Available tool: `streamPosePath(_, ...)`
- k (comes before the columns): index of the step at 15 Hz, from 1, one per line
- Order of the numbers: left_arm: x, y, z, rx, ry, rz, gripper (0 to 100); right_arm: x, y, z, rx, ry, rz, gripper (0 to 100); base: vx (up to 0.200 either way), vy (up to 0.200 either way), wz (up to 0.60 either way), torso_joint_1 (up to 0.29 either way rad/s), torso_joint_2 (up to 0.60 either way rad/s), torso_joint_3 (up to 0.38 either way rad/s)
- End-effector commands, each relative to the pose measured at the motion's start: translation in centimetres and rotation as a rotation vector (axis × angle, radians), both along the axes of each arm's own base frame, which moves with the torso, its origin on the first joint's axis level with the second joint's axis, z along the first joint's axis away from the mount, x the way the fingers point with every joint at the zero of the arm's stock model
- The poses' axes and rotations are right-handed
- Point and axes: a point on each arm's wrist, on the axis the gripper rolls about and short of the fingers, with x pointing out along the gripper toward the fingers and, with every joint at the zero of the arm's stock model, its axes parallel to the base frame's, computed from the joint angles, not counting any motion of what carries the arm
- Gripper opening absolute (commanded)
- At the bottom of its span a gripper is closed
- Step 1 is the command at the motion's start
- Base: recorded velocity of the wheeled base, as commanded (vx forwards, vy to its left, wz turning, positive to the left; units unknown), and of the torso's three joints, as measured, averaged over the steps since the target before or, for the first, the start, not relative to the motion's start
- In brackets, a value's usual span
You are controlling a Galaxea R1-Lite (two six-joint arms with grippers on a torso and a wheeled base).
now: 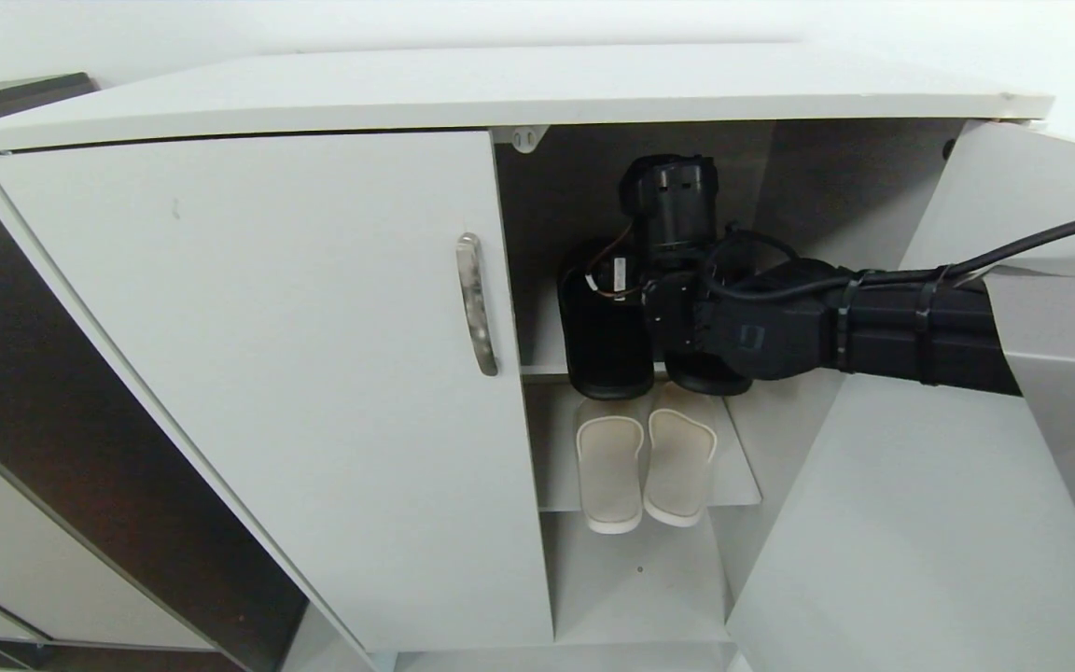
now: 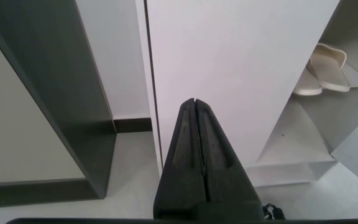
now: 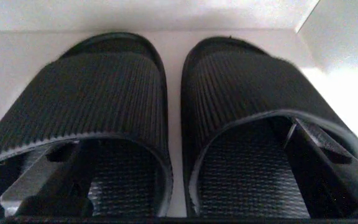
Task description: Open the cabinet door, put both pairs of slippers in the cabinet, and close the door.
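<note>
**Spotter:** Right side. What's it doing?

**Me:** My right claw (image 3: 179,155) is inside the cabinet (image 1: 500,89), at the upper shelf (image 1: 542,350). The fingers are spread wide, one under each strap of the black slippers (image 1: 605,341), with nothing pinched between them. The pair lies flat, side by side, toes toward the back, heels at the front lip.

**Spotter:** Why one finger per strap?

**Me:** My guess is that hooking both straps lets two slippers travel as one load and land level. With the fingers apart, I judge the pair is resting on the shelf, not on me.

**Spotter:** And the other pair?

**Me:** The pale slippers (image 1: 609,462) are on the shelf below (image 1: 743,481), also side by side, heels just over its edge. Both pairs look stowed. What remains is backing out and swinging the right door (image 1: 911,523) closed.

**Spotter:** Left side?

**Me:** My left claw (image 2: 194,102) is pressed shut and empty. It hangs low outside, in front of the left door (image 1: 248,373), probably parked clear of the opening. That door is closed, and I'm not touching its metal handle (image 1: 477,303).

**Spotter:** Surfaces and surroundings?

**Me:** The shelves are smooth white board and the straps are ribbed. A white wall (image 1: 127,33) is behind, a dark panel (image 1: 34,373) stands beside the cabinet, and the floor (image 2: 129,155) is pale.
</note>
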Motion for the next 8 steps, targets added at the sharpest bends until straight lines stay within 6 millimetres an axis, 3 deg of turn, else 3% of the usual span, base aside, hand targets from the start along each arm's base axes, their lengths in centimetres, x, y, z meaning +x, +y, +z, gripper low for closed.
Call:
streamPosePath(1, 0.0, 0.0, 0.0, 0.000, 0.001, 0.000, 0, -0.9, -0.3, 0.0, -0.004, 0.015, 0.009, 100, 0.000, 0.000, 0.00, 0.000, 0.00, 0.000)
streamPosePath(5, 0.0, 0.0, 0.0, 0.000, 0.001, 0.000, 0, -2.7, -0.3, -1.0, -0.011, 0.059, 0.025, 100, 0.000, 0.000, 0.00, 0.000, 0.00, 0.000)
streamPosePath(8, 0.0, 0.0, 0.0, 0.000, 0.001, 0.000, 0, -4.7, -0.8, 0.0, 0.008, 0.059, 0.042, 100, 0.000, 0.000, 0.00, 0.000, 0.00, 0.000)
